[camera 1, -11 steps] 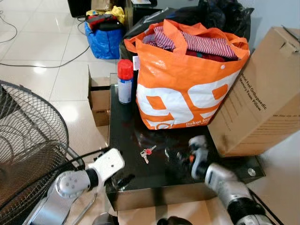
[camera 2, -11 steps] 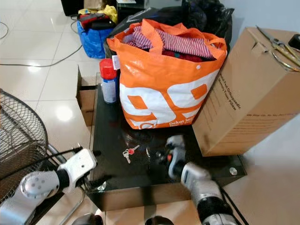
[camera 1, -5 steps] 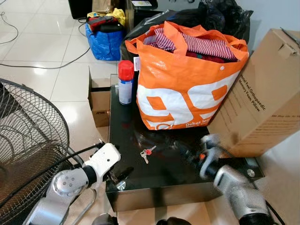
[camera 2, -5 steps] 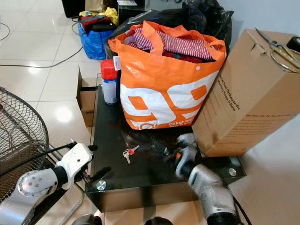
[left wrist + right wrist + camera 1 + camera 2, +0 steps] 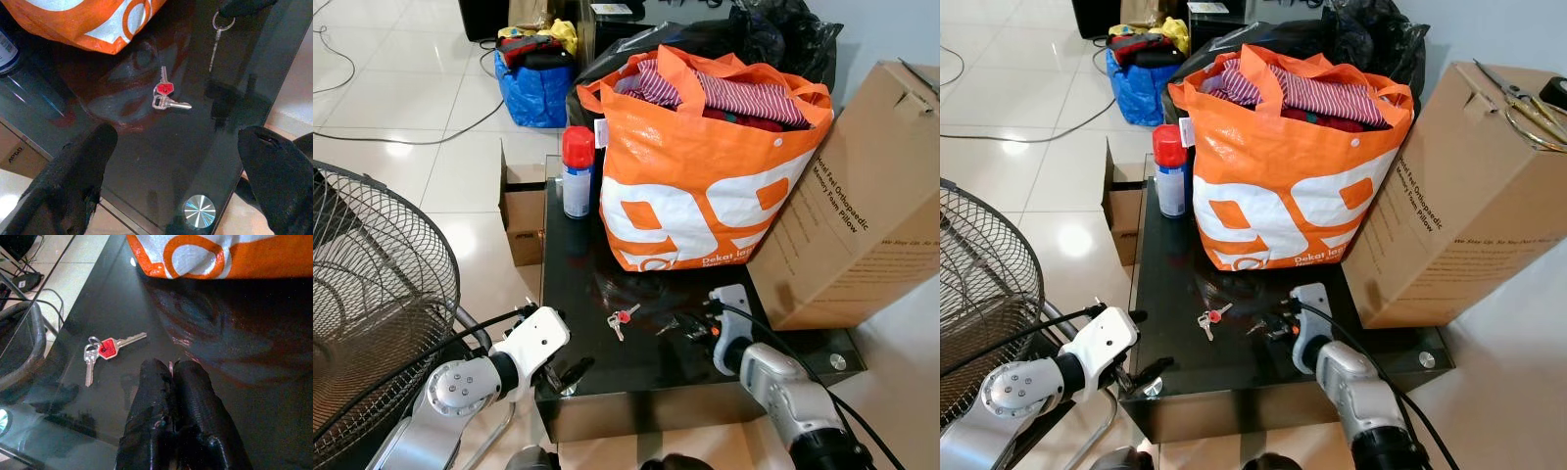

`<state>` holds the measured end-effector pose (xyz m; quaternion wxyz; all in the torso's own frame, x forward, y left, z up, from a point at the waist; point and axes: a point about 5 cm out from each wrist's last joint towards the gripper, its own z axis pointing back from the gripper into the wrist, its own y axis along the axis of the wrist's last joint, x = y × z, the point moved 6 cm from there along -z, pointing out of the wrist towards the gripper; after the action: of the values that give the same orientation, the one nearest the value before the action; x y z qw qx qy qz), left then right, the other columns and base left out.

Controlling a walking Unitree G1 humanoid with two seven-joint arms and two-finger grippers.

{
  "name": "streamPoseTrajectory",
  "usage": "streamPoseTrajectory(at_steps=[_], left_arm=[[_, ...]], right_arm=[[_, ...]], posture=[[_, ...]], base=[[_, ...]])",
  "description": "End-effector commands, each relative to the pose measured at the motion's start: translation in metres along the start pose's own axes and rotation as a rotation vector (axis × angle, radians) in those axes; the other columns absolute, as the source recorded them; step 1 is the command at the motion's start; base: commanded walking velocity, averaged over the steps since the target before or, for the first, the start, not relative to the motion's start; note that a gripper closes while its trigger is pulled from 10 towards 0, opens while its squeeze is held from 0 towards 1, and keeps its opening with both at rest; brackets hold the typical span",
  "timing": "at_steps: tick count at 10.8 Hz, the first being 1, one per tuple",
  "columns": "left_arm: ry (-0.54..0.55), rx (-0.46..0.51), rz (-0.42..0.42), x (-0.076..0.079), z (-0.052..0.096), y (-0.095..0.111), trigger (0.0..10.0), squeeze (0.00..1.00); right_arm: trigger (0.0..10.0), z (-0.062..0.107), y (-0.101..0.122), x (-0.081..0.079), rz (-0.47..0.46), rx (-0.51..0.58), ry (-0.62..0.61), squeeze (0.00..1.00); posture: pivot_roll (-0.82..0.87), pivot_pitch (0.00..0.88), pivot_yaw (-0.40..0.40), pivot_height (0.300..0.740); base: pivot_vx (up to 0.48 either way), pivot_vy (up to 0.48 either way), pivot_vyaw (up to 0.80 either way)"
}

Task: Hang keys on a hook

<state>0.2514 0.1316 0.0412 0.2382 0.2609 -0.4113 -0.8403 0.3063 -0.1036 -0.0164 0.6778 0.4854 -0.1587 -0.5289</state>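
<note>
Beside keys (image 5: 103,351), right claw (image 5: 172,374) seemingly pinches something.

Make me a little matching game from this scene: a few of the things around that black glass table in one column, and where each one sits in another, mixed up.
Things:
1. keys
2. spray can
3. orange bag
4. scissors

Places:
A. on top of the cardboard box
B. at the table's far left corner
C. flat on the glass, between the two claws
D. on the table, stuffed with clothes, beside the box

Pairs: 1-C, 2-B, 3-D, 4-A
</note>
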Motion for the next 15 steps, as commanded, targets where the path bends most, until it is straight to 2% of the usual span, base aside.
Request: streamPoseTrajectory(at_steps=[1,2,3,4,5,6,11,14,15], left_arm=[[-0.014,0.004,-0.02,0.004,-0.001,0.003,10.0,0.0],[-0.013,0.001,-0.021,0.004,-0.001,0.003,10.0,0.0],[-0.012,-0.003,-0.019,0.005,0.001,0.001,10.0,0.0],[-0.014,-0.006,-0.018,0.006,0.002,0.0,10.0,0.0],[-0.015,-0.009,-0.019,0.006,0.001,0.0,10.0,0.0],[-0.015,-0.009,-0.019,0.006,0.001,0.0,10.0,0.0],[-0.007,-0.017,-0.014,0.006,0.003,-0.003,10.0,0.0],[-0.009,-0.018,-0.013,0.006,0.004,-0.004,10.0,0.0],[-0.012,-0.02,-0.014,0.006,0.005,-0.004,10.0,0.0]], right_arm=[[0.0,0.001,-0.002,0.006,0.012,-0.012,-0.022,0.0],[0.0,-0.002,-0.007,0.007,0.019,-0.03,-0.035,0.0],[1.5,-0.004,-0.013,0.008,0.029,-0.055,-0.048,0.0],[10.0,-0.007,-0.018,0.014,0.047,-0.084,-0.097,0.0],[10.0,-0.009,-0.019,0.024,0.04,-0.099,-0.157,0.0],[10.0,-0.01,-0.018,0.028,0.025,-0.097,-0.173,1.0],[10.0,-0.014,-0.018,0.032,0.016,-0.105,-0.18,1.0],[10.0,-0.014,-0.018,0.042,-0.015,-0.104,-0.246,1.0],[10.0,-0.015,-0.018,0.042,0.005,-0.114,-0.25,1.0]], posture=[[-0.03,0.055,-0.116,0.74],[-0.03,0.058,-0.122,0.74],[-0.02,0.064,-0.124,0.74],[-0.02,0.066,-0.124,0.74],[-0.02,0.072,-0.126,0.74],[-0.02,0.076,-0.126,0.74],[-0.02,0.09,-0.133,0.74],[-0.02,0.097,-0.131,0.74],[-0.02,0.099,-0.129,0.74]], base=[[0.0,0.0,0.0],[0.0,0.0,0.0],[0.0,0.0,0.0],[0.0,0.0,0.0],[0.0,0.0,0.0],[0.0,0.0,0.0],[0.0,0.0,0.0],[0.0,0.0,0.0],[0.0,0.0,0.0]])
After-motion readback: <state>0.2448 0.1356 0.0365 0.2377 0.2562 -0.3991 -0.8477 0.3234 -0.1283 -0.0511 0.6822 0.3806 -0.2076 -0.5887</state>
